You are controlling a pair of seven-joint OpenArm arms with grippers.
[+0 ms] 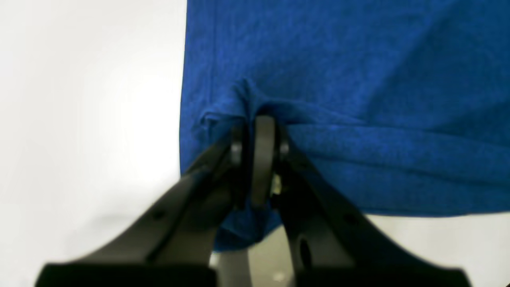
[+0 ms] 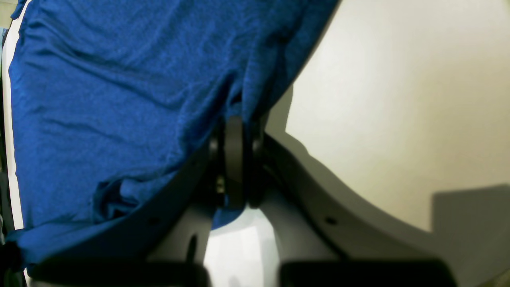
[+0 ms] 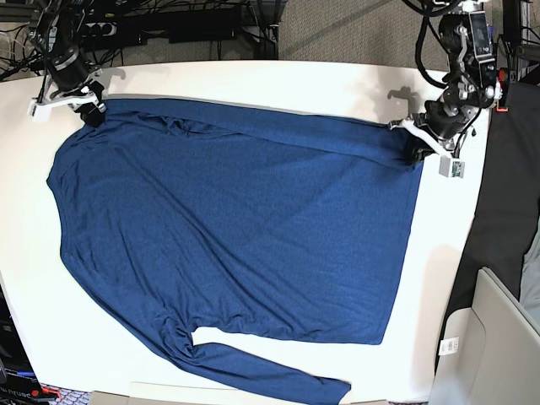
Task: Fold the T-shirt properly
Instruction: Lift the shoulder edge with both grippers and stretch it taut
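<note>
Clamped between the closed jaws of the left pincer, right under its wrist camera, a bunched corner of the T-shirt puckers into folds that run off to one side of the grip. At the other far corner, the right pincer is likewise closed on a gathered edge, with cloth draping away from it and a small tail hanging below the jaws. Between the two grips the shirt's far edge runs nearly straight, doubled over along part of its length. From that edge the body spreads flat toward the near side of the white tabletop, and one long sleeve trails past the body's near edge.

Judging from this, the step in hand is the first lengthwise fold, with the held edge already folded over the body and the left pincer about to let go. That called for both arms to lift together, keep the edge taut, travel evenly and lay it down parallel before releasing.
</note>
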